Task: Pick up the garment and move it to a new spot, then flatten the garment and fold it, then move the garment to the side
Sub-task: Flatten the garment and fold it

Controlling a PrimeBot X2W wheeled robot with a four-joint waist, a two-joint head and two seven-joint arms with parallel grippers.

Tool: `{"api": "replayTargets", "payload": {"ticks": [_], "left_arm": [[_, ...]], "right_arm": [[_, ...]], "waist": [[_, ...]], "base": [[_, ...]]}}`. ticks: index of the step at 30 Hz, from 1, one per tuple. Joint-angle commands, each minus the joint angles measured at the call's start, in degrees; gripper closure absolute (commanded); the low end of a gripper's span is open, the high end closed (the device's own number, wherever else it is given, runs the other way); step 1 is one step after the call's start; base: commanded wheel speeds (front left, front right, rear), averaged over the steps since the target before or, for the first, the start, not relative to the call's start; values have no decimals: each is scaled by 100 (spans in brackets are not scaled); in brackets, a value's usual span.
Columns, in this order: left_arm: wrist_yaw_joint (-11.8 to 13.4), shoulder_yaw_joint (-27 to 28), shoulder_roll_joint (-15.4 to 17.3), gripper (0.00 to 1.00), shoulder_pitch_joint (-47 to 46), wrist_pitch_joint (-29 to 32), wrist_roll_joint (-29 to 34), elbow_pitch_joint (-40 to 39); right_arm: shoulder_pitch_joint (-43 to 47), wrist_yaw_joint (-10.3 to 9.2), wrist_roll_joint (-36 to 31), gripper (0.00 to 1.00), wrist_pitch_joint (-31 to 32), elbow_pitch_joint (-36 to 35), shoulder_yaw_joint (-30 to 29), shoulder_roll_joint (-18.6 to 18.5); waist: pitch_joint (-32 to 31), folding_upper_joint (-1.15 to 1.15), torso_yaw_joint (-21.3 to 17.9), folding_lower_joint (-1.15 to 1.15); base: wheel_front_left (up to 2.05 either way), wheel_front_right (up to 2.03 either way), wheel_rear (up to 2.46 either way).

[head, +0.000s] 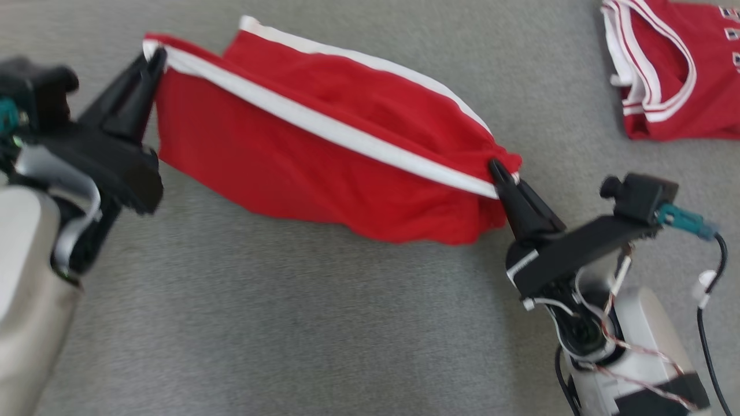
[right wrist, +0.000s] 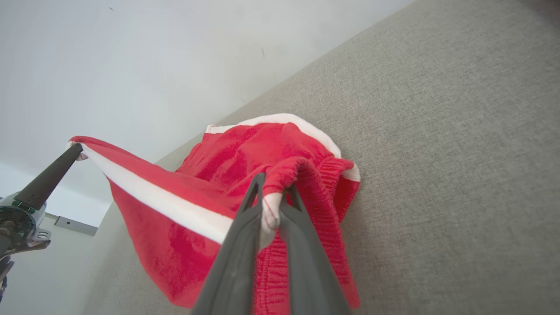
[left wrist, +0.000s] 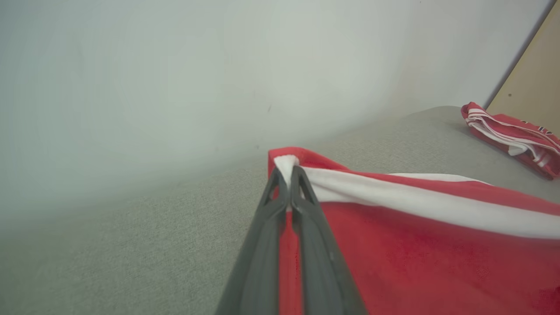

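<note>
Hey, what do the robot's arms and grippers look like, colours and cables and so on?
The left gripper and right gripper each have two long, tapering black fingers on a black mount. Both forearms are pale off-white. At the right wrist a teal plug leads into a black cable, with thin red-and-white twisted wires beside it.

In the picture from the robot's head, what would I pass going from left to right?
First the left gripper, then the red shorts it holds, then the right gripper, then the folded red jersey.
</note>
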Motion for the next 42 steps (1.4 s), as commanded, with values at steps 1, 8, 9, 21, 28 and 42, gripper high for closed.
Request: {"api": "replayTargets", "payload": {"ticks": [1,8,9,21,28,42], "left_arm": [[16,-87,92,100,-268,-33,-33,151],[16,-726,268,100,-1310,-219,-286,1223],[16,-841,299,100,-1433,-261,-284,1327],[14,-1659,317,0,-2017,-861,-691,2579],[14,-1969,306,0,-1886,-1156,-947,2814],[14,-2445,694,0,-1259,-1440,-1431,2919]], "right_arm": [[-191,-18,64,100,-98,129,38,2],[-958,-18,374,100,-576,911,404,1],[-1056,-18,439,100,-654,1000,465,0],[-1541,-17,581,0,-1357,1582,1044,3],[-1073,-17,-121,0,-1714,1121,1039,-79],[914,-17,-1273,0,-2164,-461,789,-261]], "waist": [[441,-1,-449,-2],[639,-1,-691,-2],[655,-1,-726,-2],[442,-1,-831,-2],[120,-1,-769,-2],[-679,-1,-837,-2]], "base": [[0,0,0],[0,0,0],[0,0,0],[0,0,0],[0,0,0],[0,0,0]]}}
